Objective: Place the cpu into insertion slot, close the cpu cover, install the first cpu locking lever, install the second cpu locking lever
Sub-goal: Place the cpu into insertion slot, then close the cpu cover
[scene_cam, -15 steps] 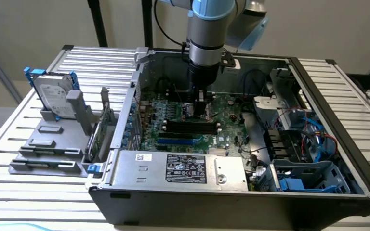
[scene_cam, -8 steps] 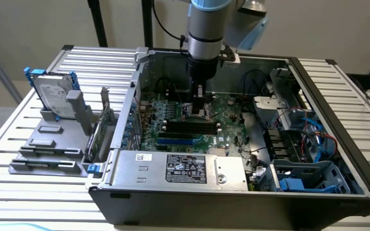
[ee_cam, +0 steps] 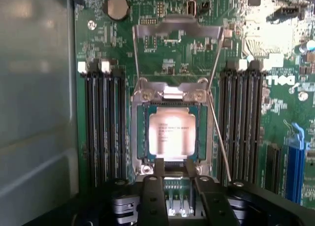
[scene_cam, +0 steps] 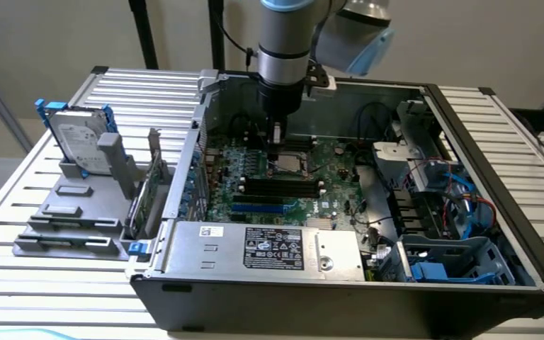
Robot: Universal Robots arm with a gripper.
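The cpu (ee_cam: 172,135), a pale square chip, lies flat inside the insertion slot (ee_cam: 139,137) between the black memory slots. The cpu cover (ee_cam: 177,29), a thin silvery frame, stands flipped up off the socket from its hinge. A thin wire locking lever (ee_cam: 219,137) slants free beside the socket. My gripper (ee_cam: 173,166) hovers just over the socket's near edge, open, with nothing between its black fingers (ee_cam: 152,186). In the exterior view the gripper (scene_cam: 277,145) hangs straight down over the socket (scene_cam: 287,165) inside the open computer case.
Black memory slots (ee_cam: 103,122) flank the socket on both sides. The case wall (scene_cam: 201,142) rises on the exterior view's left, the power supply (scene_cam: 267,248) sits in front, and blue drive cages (scene_cam: 452,262) and cables lie on the right. A hard drive (scene_cam: 78,138) stands outside.
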